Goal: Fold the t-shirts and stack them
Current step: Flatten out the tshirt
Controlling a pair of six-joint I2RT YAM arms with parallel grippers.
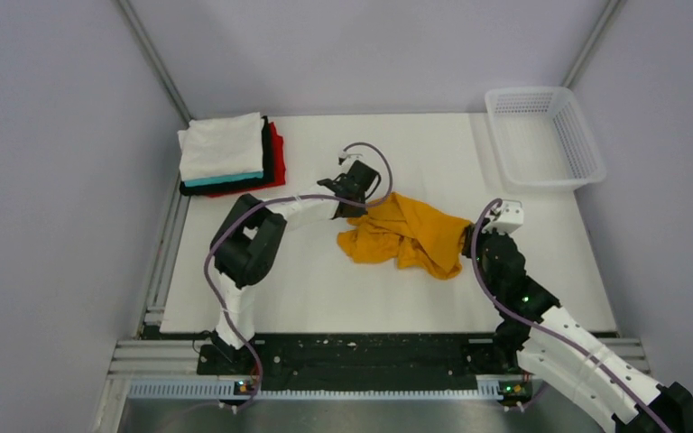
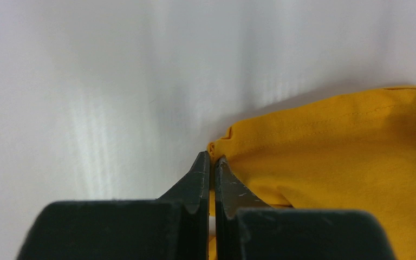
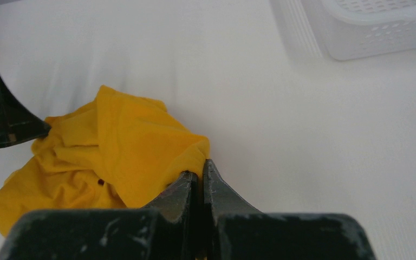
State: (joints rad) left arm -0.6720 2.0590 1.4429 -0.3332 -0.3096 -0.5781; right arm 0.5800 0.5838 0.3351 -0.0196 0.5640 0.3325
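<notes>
White tabletop (image 1: 325, 289) | crumpled yellow shirt (image 1: 406, 236) in the middle | left claw (image 2: 212, 162) pinches its left edge | right claw (image 3: 200, 174) pinches its right edge | folded shirts (image 1: 230, 155) stacked upper left

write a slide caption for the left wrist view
Left fingers pinched shut on a stitched edge of the orange-yellow t-shirt, low over the white table.

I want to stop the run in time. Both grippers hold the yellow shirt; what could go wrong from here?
1. The left gripper and the right gripper each pinch only a thin edge of the yellow shirt, so it may slip out when pulled.
2. The shirt lies crumpled between them and may spread out twisted.
3. The folded stack lies near the left gripper; a wide swing might knock it.
</notes>
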